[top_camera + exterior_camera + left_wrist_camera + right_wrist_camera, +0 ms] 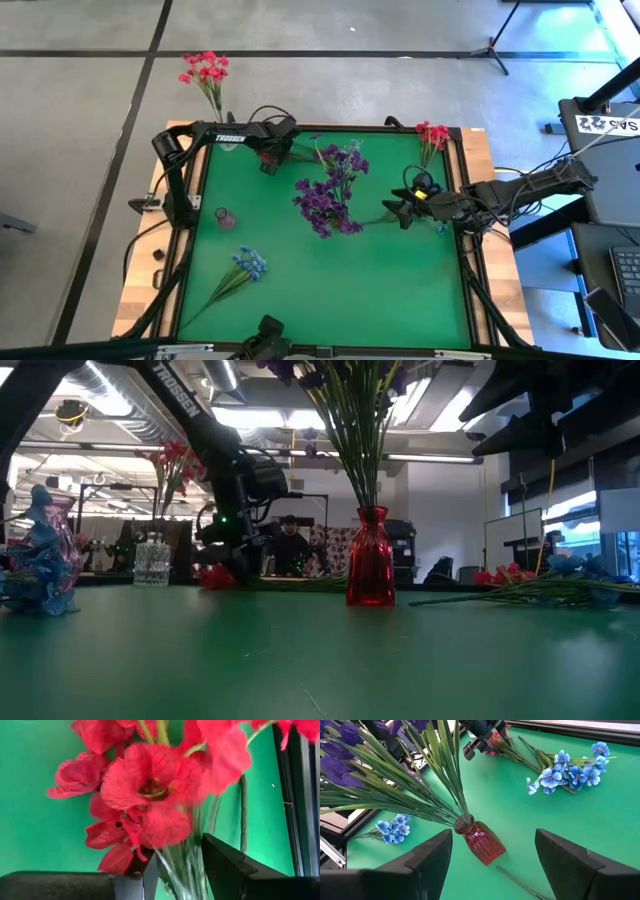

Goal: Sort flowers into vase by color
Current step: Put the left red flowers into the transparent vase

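Note:
My left gripper (272, 156) is low at the table's far left, at a red-pink sprig (150, 785) that lies on the green mat. My right gripper (492, 855) is open, above the mat just right of the red vase (481, 843). That vase stands upright and holds the dark purple flowers (328, 195) by their stems. Light blue sprigs lie flat on the mat, one at the near left (250, 263) and one farther off (570, 770). More red-pink flowers (205, 70) stand in a clear vase (152, 560) at the far-left edge. My left gripper has the red-pink sprig's bunched stems (182, 865), just below the blossoms, between its two fingers (225, 865). The fingers come down from above and lie across the stems. The sprig's blossoms (213, 575) and stems still rest on the mat.
A small pink vase (224, 217) stands at the mat's left. Another red-pink sprig (432, 135) lies at the far-right corner. A dark raised frame (466, 250) borders the mat. Open green mat lies across the near right. People and shelves show in the room beyond.

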You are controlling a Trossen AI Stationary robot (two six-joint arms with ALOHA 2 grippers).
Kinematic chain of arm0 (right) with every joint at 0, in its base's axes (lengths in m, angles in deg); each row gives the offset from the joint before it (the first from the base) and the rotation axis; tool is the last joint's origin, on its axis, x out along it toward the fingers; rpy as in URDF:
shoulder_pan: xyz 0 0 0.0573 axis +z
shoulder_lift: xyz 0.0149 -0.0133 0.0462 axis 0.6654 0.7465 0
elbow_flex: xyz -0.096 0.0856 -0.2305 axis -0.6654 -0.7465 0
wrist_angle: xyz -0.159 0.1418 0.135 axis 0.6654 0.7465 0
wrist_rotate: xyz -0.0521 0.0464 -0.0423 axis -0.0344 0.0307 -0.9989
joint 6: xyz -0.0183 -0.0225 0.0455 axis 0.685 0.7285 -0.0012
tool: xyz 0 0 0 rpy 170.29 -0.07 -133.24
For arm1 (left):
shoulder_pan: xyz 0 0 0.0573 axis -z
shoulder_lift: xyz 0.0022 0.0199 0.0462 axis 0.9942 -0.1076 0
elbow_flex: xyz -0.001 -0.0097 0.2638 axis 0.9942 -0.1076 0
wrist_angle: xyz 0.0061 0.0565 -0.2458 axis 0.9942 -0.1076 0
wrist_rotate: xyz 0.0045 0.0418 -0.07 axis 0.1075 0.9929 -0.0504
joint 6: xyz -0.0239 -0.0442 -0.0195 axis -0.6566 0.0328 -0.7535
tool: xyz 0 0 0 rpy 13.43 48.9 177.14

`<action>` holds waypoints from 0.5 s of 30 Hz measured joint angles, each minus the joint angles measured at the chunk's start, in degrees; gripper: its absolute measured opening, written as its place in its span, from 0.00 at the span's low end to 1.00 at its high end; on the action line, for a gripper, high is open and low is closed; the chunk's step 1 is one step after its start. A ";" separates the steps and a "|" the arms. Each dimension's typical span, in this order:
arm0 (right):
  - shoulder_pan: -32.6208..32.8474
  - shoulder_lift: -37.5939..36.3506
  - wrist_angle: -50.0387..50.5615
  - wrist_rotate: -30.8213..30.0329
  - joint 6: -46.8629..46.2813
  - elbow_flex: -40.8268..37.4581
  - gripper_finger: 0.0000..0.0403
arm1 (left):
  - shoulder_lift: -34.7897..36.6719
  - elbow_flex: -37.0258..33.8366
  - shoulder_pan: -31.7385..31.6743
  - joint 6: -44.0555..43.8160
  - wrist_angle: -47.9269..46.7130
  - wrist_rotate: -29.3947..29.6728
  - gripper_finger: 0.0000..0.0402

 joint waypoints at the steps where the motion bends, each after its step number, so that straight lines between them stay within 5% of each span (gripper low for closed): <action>1: 0.00 0.00 0.00 0.00 0.23 0.00 0.71 | -0.09 0.02 -0.18 0.18 0.08 -0.07 0.34; 7: 0.00 0.00 0.04 -0.64 1.26 0.00 0.71 | -0.13 0.02 -0.43 2.68 -0.08 -0.14 0.30; 15: 0.00 0.00 0.04 -1.07 2.37 0.00 0.71 | 0.06 -0.05 -0.61 3.70 -0.47 -2.47 0.03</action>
